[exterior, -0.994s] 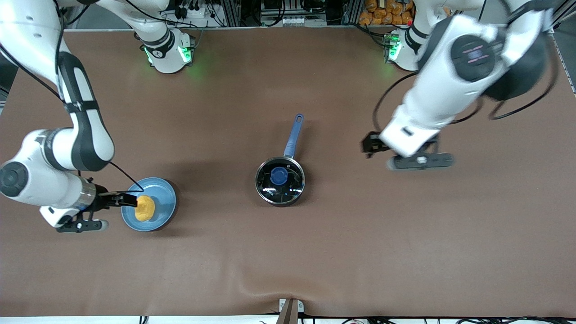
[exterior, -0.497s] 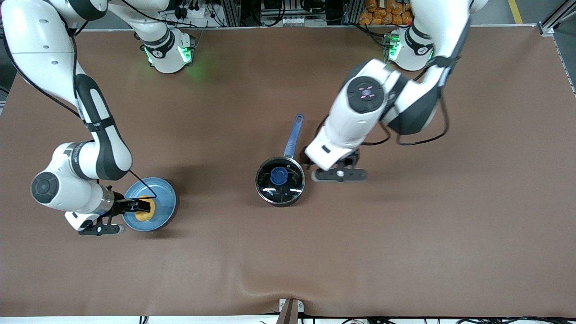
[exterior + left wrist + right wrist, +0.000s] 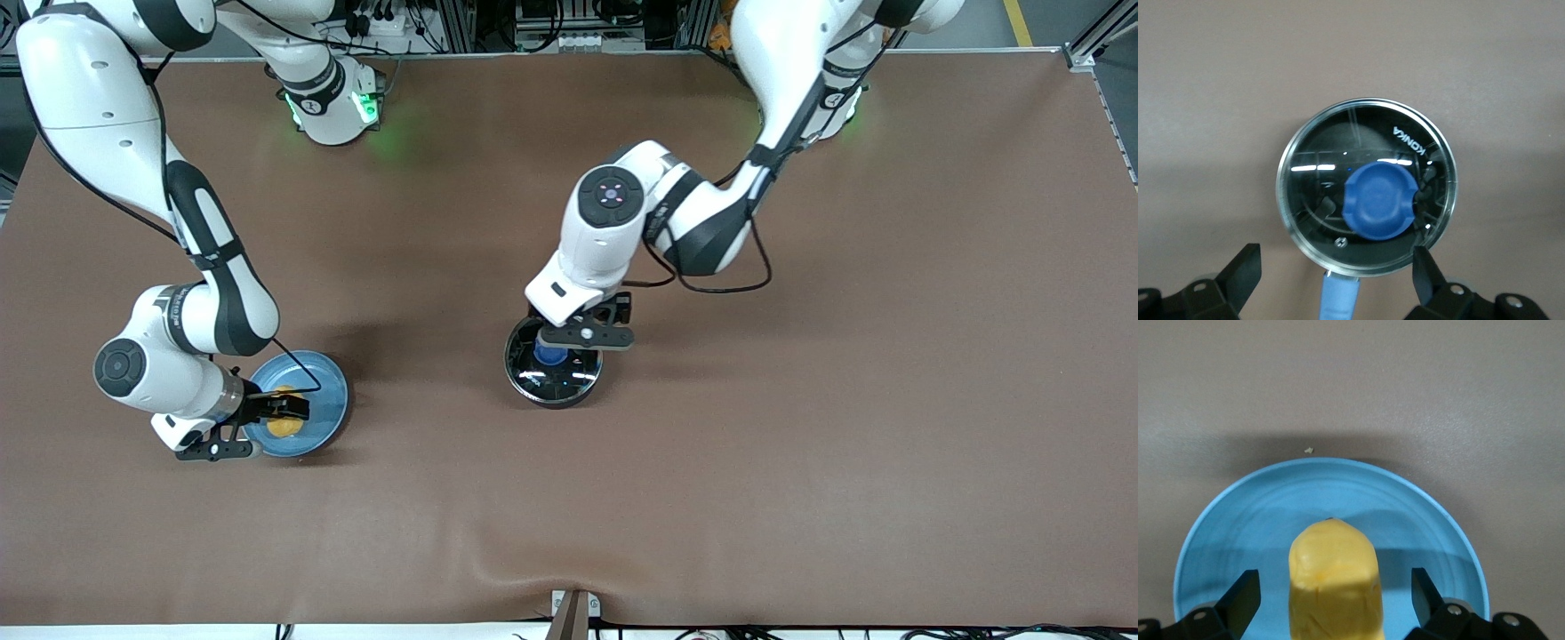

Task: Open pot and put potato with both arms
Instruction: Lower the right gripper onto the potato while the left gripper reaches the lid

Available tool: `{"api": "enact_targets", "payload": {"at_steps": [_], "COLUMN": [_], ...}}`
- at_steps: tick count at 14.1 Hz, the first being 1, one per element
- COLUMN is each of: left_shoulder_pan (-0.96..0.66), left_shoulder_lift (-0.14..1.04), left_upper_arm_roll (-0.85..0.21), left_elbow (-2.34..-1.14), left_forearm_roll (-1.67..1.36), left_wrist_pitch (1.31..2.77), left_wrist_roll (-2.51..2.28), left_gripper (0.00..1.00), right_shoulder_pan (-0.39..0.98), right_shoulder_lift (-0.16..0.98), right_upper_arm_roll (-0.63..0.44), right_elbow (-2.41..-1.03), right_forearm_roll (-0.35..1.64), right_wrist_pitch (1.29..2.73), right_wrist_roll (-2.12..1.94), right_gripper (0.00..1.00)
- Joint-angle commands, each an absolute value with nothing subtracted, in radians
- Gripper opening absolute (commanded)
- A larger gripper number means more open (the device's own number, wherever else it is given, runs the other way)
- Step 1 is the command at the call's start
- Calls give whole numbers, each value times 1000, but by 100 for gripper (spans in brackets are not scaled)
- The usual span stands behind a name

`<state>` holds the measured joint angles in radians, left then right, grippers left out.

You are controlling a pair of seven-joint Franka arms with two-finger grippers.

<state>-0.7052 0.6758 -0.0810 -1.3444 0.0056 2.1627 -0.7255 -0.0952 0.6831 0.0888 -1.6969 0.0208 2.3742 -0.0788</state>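
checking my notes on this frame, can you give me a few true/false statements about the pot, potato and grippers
1. The glass lid is on the pot. True.
2. The potato is inside the pot. False: it lies on the blue plate, toward the right arm's end of the table.
3. The left gripper is over the pot with its fingers open, not gripping the blue knob. True.
4. The right gripper is shut on the potato. False: its fingers are open, one on each side of the potato with a gap showing.
5. The plate touches the pot. False: bare brown table lies between them.
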Motion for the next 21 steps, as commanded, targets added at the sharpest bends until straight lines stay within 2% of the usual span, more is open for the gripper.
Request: {"api": "enact_targets", "payload": {"at_steps": [1, 5, 9, 13, 16, 20, 21], "left_shoulder_pan": [-730, -758, -762, -764, -807, -818, -822], "left_shoulder_lift": [724, 778, 793, 801, 805, 818, 818], "left_upper_arm_roll": [-55, -48, -40, -31, 9, 18, 20], "left_elbow": [-1304, -1304, -1304, -1304, -1304, -1304, -1304], "left_forearm_roll": [3, 5, 5, 5, 5, 5, 5], "left_wrist_pitch": [2213, 2282, 2306, 2307, 2318, 2339, 2339], "left_wrist_roll": [-738, -764, -769, -782, -825, -838, -839], "left_gripper": [100, 100, 100, 100, 96, 96, 92], "right_shoulder_pan": [-100, -101, -95, -92, -89, -61, -52], "right_shoulder_lift": [680, 678, 672, 666, 658, 649, 647], "right_upper_arm_roll": [94, 92, 94, 98, 107, 110, 110], "right_elbow": [-1706, -1703, -1694, -1663, -1586, -1536, -1522], "right_forearm_roll": [41, 41, 41, 41, 43, 43, 43], "right_wrist_pitch": [2381, 2376, 2376, 2344, 2223, 2162, 2142], "right_wrist_roll": [-94, -92, -92, -92, -83, -48, -25], "right_gripper": [81, 31, 16, 10, 10, 10, 10]}}
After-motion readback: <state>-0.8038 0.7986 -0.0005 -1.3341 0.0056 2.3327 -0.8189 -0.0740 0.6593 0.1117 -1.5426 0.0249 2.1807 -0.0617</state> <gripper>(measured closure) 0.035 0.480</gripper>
